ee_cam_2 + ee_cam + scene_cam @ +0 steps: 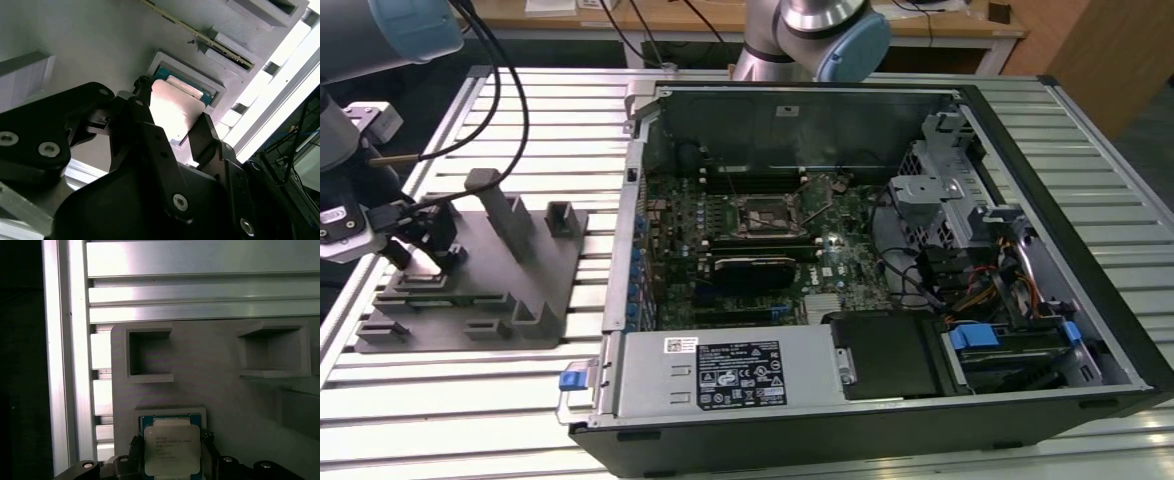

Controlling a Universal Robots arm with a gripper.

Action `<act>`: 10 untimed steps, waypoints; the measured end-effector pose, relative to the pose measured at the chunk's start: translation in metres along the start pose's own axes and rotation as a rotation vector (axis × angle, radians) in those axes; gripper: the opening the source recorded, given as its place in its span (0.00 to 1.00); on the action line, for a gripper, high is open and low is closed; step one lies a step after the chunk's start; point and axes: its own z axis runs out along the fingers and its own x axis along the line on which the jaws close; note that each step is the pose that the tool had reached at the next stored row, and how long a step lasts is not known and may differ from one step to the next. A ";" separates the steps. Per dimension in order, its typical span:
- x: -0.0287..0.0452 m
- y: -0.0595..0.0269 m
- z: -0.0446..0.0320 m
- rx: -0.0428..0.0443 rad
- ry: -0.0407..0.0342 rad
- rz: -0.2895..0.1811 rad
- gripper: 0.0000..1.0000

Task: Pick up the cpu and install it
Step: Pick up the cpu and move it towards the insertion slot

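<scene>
The cpu (171, 450) lies flat in a shallow square pocket near one edge of the grey tray (215, 390), silvery top facing up. It is close to square, so no long axis stands out, and its edges run parallel to the pocket walls. The tool (171, 442) hangs right over that pocket. Its two dark fingers (207, 447) are closed in against opposite edges of the chip, which sits between them in both wrist views. Whether the chip has left the pocket floor cannot be told. The tray rests on the slatted counter (454, 400).
</scene>
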 end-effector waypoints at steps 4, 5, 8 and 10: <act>0.0001 0.0000 0.0002 -0.0005 -0.0001 -0.009 0.54; 0.0001 0.0000 0.0003 -0.0008 0.0000 -0.017 0.54; 0.0002 -0.0001 0.0005 0.0007 -0.0002 -0.028 0.54; 0.0004 0.0000 0.0007 0.0007 -0.0003 -0.029 0.54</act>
